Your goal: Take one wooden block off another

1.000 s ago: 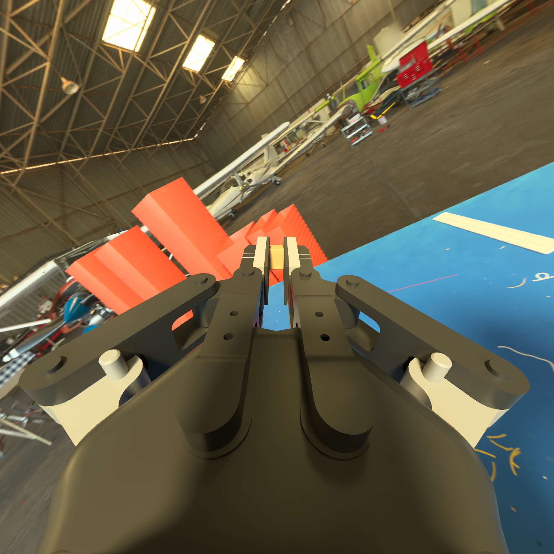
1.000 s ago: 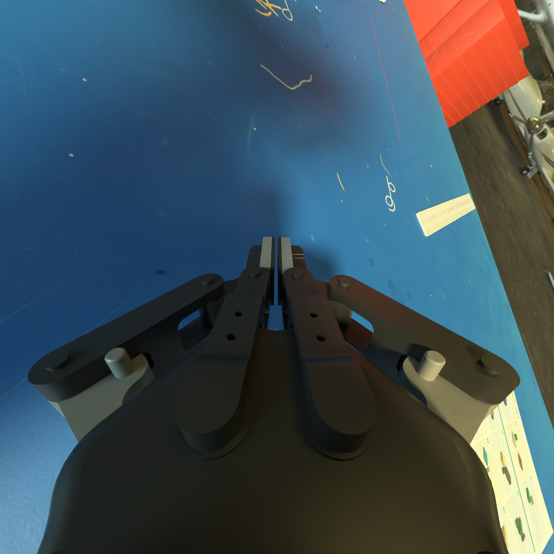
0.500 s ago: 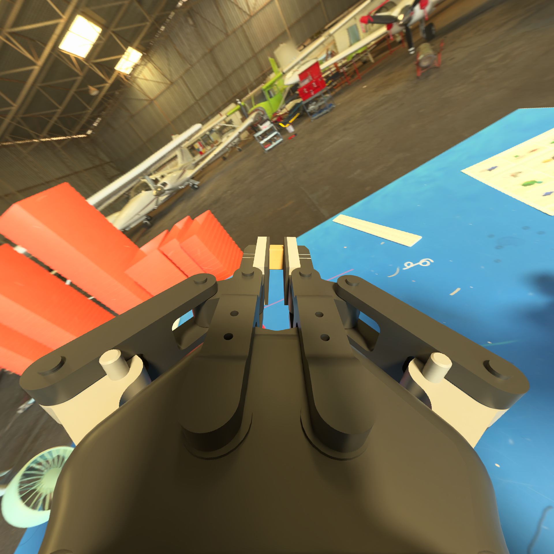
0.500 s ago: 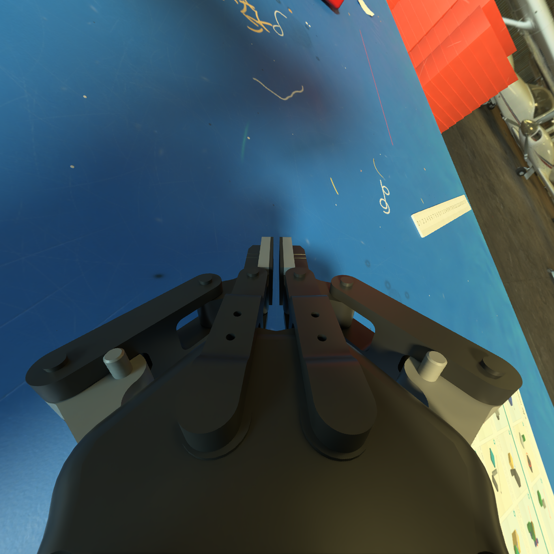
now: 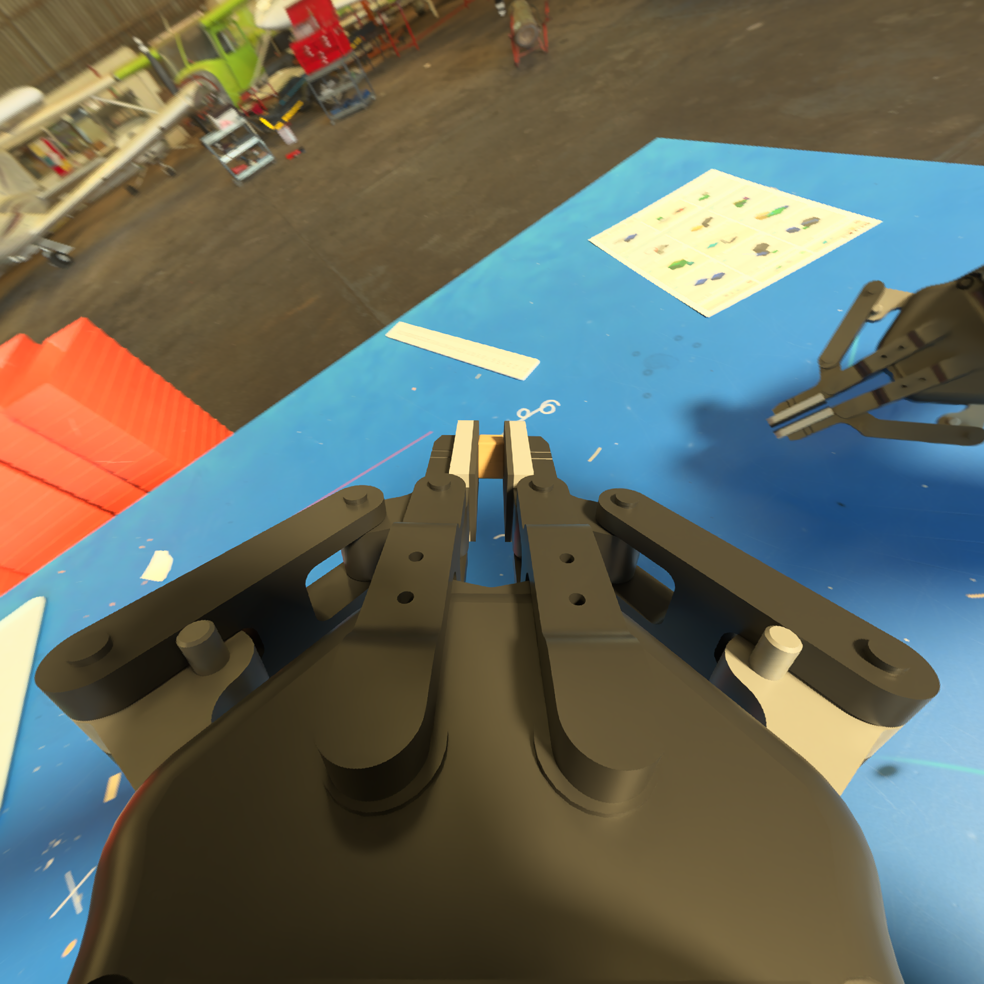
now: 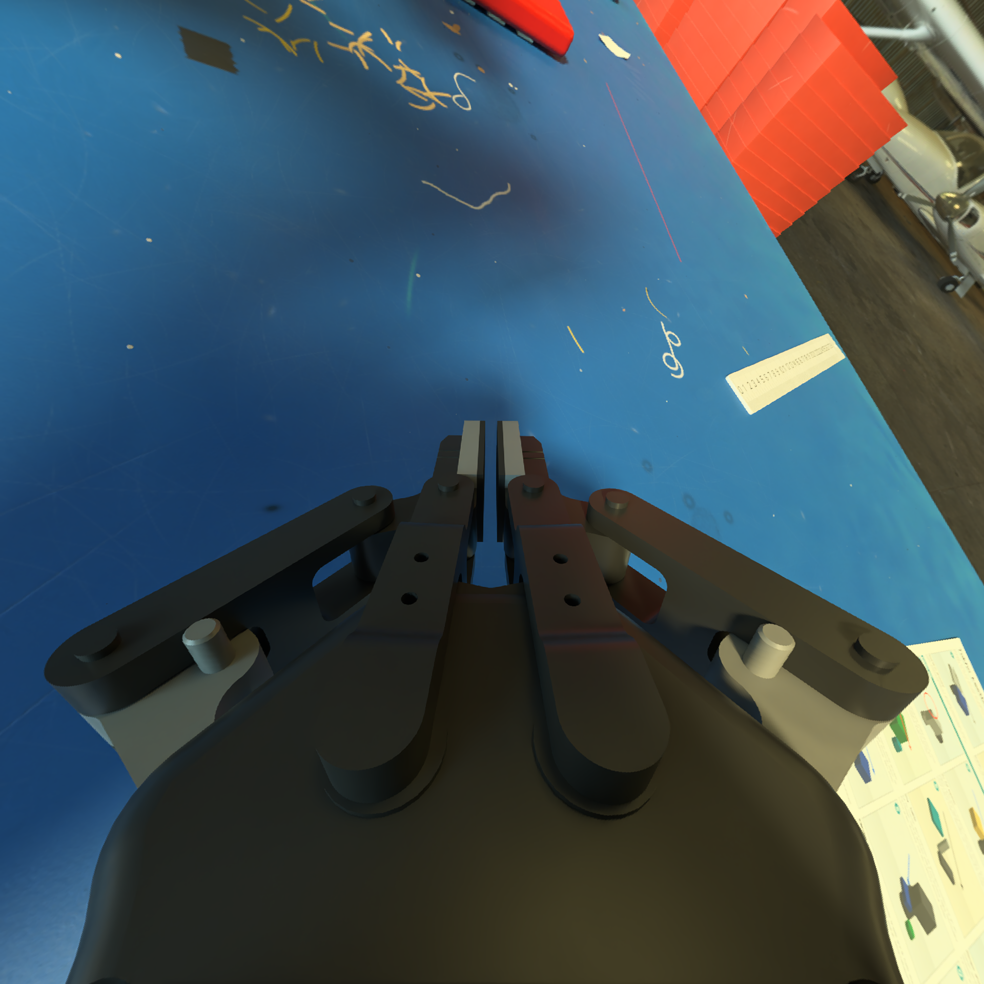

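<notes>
My left gripper (image 5: 491,450) is shut on a small tan wooden block (image 5: 491,457), pinched between its pale fingertip pads above the blue table (image 5: 665,532). No second wooden block is in view. My right gripper (image 6: 491,444) is shut and empty, with only a thin slit between its pads, and hovers above bare blue table. It also shows at the right edge of the left wrist view (image 5: 798,423), well to the right of the held block, casting a shadow on the table.
A white ruler strip (image 5: 462,350) (image 6: 785,372) lies near the table's far edge. A printed sheet (image 5: 735,239) (image 6: 937,798) lies beyond the right gripper. Stacked orange-red blocks (image 5: 69,426) (image 6: 788,106) stand past the table edge. A red object (image 6: 527,21) lies far off.
The left wrist view has swung right and tipped down toward the table, with the block still held. The right gripper has drawn back slightly, so more of the table shows.
</notes>
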Available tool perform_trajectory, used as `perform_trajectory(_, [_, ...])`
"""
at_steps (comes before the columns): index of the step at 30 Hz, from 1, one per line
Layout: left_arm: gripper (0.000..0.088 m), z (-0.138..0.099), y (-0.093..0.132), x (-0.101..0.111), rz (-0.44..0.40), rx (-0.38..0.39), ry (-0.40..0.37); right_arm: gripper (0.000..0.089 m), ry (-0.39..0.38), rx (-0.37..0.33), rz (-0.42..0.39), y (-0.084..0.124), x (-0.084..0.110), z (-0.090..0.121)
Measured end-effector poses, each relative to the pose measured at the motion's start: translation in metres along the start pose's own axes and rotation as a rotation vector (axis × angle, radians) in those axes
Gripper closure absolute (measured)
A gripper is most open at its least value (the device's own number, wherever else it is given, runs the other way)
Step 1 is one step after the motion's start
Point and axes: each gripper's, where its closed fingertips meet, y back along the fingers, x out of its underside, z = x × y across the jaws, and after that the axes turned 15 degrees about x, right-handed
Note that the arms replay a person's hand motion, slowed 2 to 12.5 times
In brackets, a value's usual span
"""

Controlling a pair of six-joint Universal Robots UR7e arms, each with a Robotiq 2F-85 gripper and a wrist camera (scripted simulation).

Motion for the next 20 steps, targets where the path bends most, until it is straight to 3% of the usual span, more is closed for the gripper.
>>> perform_trajectory(8, [0.0800, -0.029, -0.044, 0.021, 0.070, 0.147, 0.042, 0.0853, -0.068, -0.004, -0.008, 0.001, -0.001, -0.006])
perform_trajectory(20, [0.0800, -0.051, -0.097, 0.050, 0.165, 0.244, 0.068, 0.0853, -0.143, 0.010, -0.008, 0.001, -0.002, -0.014])
